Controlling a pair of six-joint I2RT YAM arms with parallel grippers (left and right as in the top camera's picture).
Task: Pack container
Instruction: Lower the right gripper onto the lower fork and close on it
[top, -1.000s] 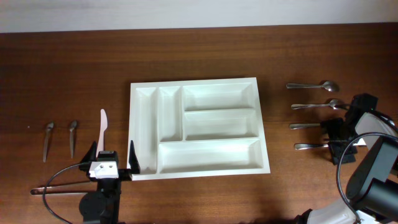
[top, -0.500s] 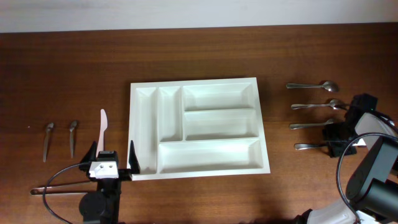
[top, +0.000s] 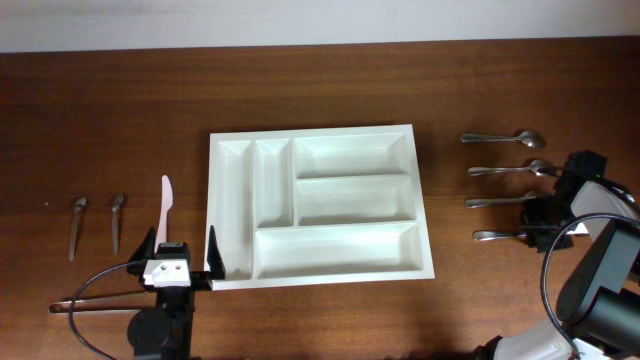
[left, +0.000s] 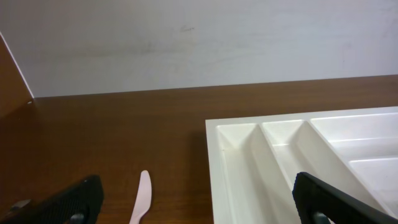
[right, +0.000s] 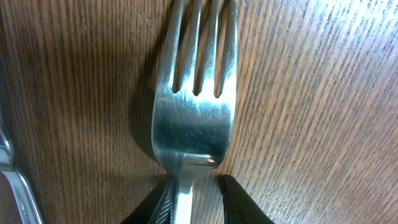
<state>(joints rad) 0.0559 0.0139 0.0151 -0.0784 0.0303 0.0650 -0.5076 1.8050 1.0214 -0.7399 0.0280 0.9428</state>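
Note:
The container (top: 423, 215), a big white tray with five compartments, lies mid-table with nothing in it. In the right wrist view my right gripper (right: 194, 202) is closed in on the neck of a metal fork (right: 189, 127) that lies flat on the wood. Its left pad is against the neck and its right pad is a sliver away. Overhead, the right gripper (top: 541, 222) covers the heads of two utensils whose handles (top: 495, 202) (top: 497, 236) stick out leftward. I cannot tell which is the fork. My left gripper (top: 181, 252) (left: 199, 202) stands open at the container's (left: 214, 162) near-left corner, holding nothing.
A pale plastic knife (top: 166, 205) (left: 141, 198) lies between the left gripper's fingers and beyond. Two small spoons (top: 77, 225) (top: 117, 220) and two long thin brown sticks (top: 100, 300) lie far left. Two spoons (top: 503, 137) (top: 510, 170) lie right of the container.
The right gripper's jaws have drawn in from wide open to a narrow gap around the fork's neck. The left arm and the container have not moved.

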